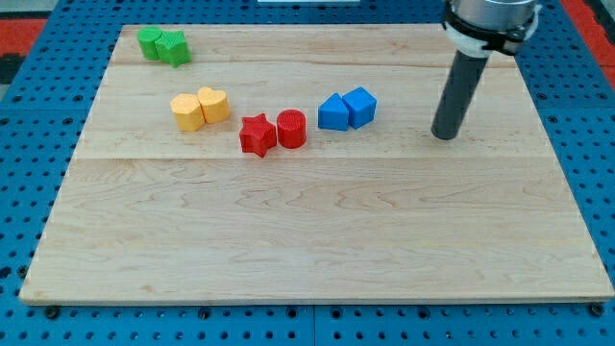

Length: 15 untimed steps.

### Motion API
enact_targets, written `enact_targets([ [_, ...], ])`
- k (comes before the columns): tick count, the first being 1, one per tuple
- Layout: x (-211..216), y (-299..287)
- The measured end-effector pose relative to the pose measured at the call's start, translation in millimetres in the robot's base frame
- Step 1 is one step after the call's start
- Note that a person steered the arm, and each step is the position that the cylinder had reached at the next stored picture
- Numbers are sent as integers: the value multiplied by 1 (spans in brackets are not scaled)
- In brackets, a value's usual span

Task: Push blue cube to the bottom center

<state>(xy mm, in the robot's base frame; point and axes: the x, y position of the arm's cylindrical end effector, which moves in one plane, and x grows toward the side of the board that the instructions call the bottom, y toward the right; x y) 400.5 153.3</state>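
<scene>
Item: blue cube (360,106), far of centre, touching a second blue block (333,112) on its left; the tip (444,135) stands well right, apart; no claw fitted, rod only. Step: approach. Next, likely: get behind the cube's far side; push nearward, slightly left.

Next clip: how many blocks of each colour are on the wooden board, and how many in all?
Green blocks: 2
Yellow blocks: 2
Red blocks, a star and a cylinder: 2
Blue blocks: 2
Total: 8
My tip sits to the view's right of the blue pair, touching none.
</scene>
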Motion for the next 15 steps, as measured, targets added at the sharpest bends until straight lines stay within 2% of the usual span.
enact_targets([
  [1, -68, -23],
  [2, -52, -87],
  [3, 2, -89],
  [4, 18, -89],
  [5, 2, -87],
  [6, -49, -44],
  [7, -45, -87],
  [8, 32, -111],
  [10, 132, -148],
  [11, 142, -189],
  [12, 108, -126],
  [13, 75, -174],
  [14, 101, -225],
  [15, 120, -177],
])
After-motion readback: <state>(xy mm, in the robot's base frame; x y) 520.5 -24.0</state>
